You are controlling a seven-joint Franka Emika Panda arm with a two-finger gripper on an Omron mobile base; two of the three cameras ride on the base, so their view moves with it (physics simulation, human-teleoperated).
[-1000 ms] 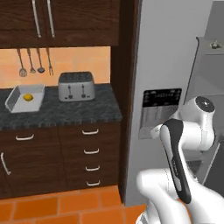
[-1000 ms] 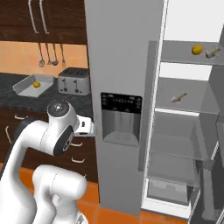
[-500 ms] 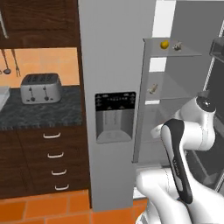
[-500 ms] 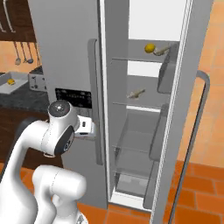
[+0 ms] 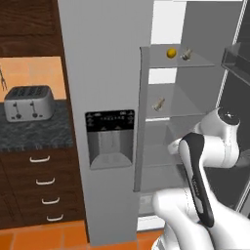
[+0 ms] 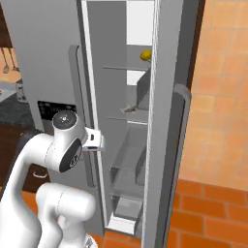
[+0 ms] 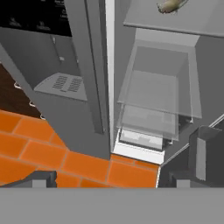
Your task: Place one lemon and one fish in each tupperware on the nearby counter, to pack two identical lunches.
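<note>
Left base view showing one lemon (image 5: 171, 52) and one fish (image 5: 186, 54) side by side on the top shelf of the open fridge (image 5: 178, 117), plus a second fish (image 5: 158, 103) alone on the shelf below. Counting two fish and one lemon inside. Also showing one silver toaster (image 5: 28, 103) sitting on the dark counter (image 5: 34, 132) to the left, above four drawer handles, and one water dispenser panel (image 5: 110, 138) set in the closed fridge door.

Right base view showing the same lemon (image 6: 146, 55) on the upper shelf and one fish (image 6: 129, 109) on the shelf beneath, partly hidden by the door edge.

Hand view looking down along the gripper (image 7: 113, 175), with two dark fingers (image 7: 202, 159) standing wide apart near the bottom corners, gripping nothing. Showing one fish (image 7: 171, 5) far above the fingers, on a glass shelf at the top edge, nearer the finger at lower right. Two clear drawers stacked between that shelf and the fingers. Orange floor tiles (image 7: 39, 148) lying just above the finger at lower left.
</note>
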